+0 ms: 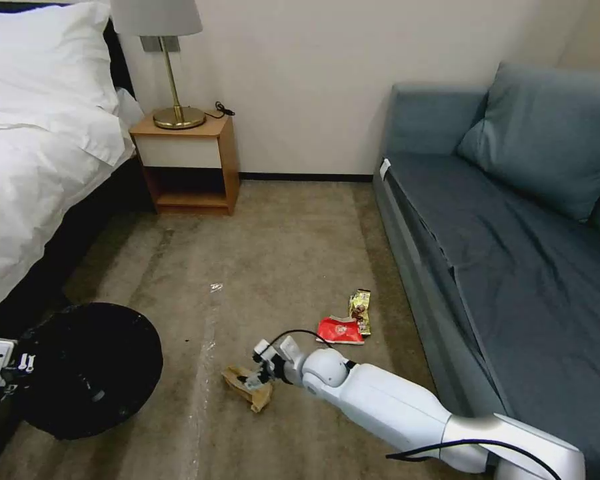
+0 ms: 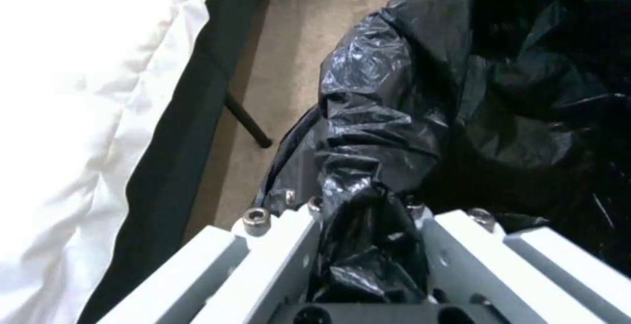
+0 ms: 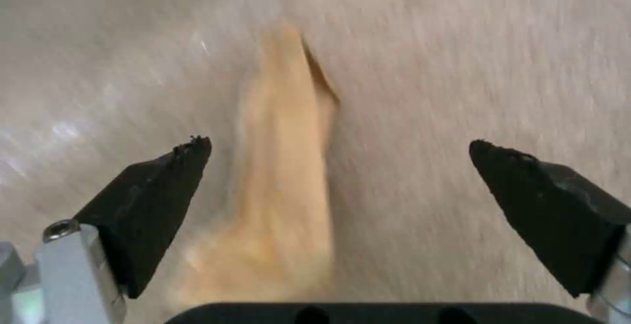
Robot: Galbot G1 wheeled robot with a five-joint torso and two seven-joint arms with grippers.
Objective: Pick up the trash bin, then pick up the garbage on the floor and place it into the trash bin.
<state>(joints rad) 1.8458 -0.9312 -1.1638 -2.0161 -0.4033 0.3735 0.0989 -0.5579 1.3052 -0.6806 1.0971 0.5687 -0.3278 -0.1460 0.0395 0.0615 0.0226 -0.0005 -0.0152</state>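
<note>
- On the carpeted floor (image 1: 273, 253) between a white-sheeted bed (image 1: 40, 133) and a blue-grey sofa (image 1: 513, 220), the right hand (image 1: 252, 381) reaches low over a crumpled brown paper bag (image 1: 250, 393), fingers spread wide.
- From the right wrist, the black fingertips (image 3: 164, 181) stand well apart on either side of the brown paper bag (image 3: 283, 176), which lies on the floor between them, not yet gripped.
- At lower left beside the bed, the left hand (image 1: 7, 363) holds the trash bin (image 1: 87, 367), its black bag covering the rim.
- From the left wrist, the left hand (image 2: 368, 245) is clamped on a bunched fold of the trash bin's black bag (image 2: 407, 117).
- Near the sofa's base, a red snack packet (image 1: 340, 330) lies just beside a gold-brown wrapper (image 1: 361, 311).
- Against the far wall, a wooden nightstand (image 1: 190, 163) carries a brass lamp (image 1: 170, 67).
</note>
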